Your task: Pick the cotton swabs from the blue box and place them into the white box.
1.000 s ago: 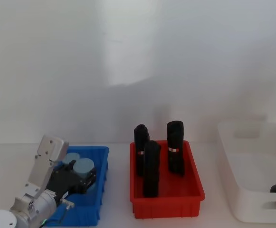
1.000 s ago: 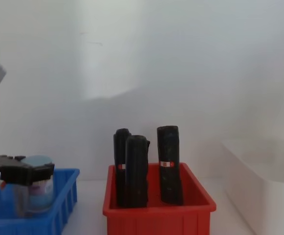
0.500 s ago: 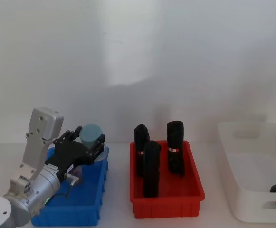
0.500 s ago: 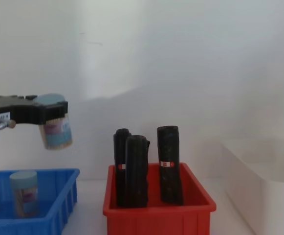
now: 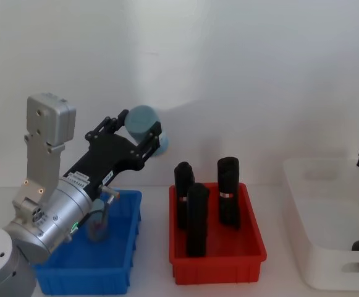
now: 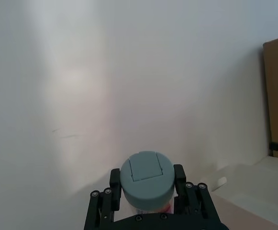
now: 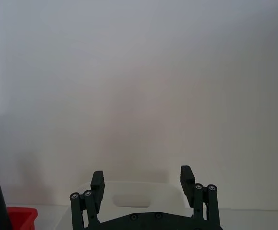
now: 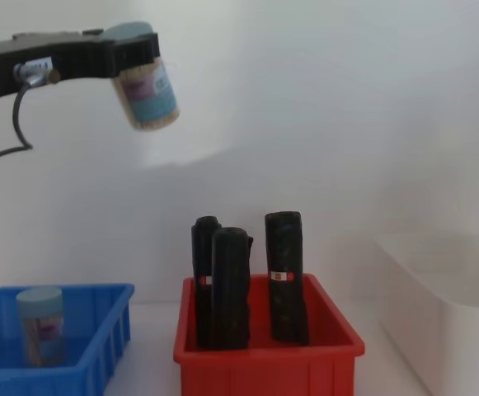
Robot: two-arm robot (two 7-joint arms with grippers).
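**White wall, pale table: 1 swab jar held up high**

Plain white wall at the back; pale table (image 5: 154, 247) w/ 3 bins in a row.

The left gripper (image 5: 141, 131) is raised well above the table, approx. over the right edge of the blue box (image 5: 120, 272). Its 2 black fingers (image 6: 178, 175) are closed tight on either side of the held jar of cotton swabs (image 8: 147, 89), gripping just under the pale blue cap (image 6: 146, 176). The jar hangs tilted. Chest view shows its pale sticks and a light label w/ a pink mark.

A 2nd jar (image 8: 39, 326) stands upright inside the blue box, blue cap on top.

The red bin (image 5: 216, 267) sits between the blue box and the white box (image 5: 327, 275), apart from both. It holds 3 black rolls (image 5: 227, 192), all upright, and 2 of them show a red-white band.

The white box is at the far right of the table. The right gripper (image 7: 142, 179) hovers above it, fingers spread wide apart and holding nothing, w/ the box's rounded rim visible just beyond the fingertips in the right wrist view.
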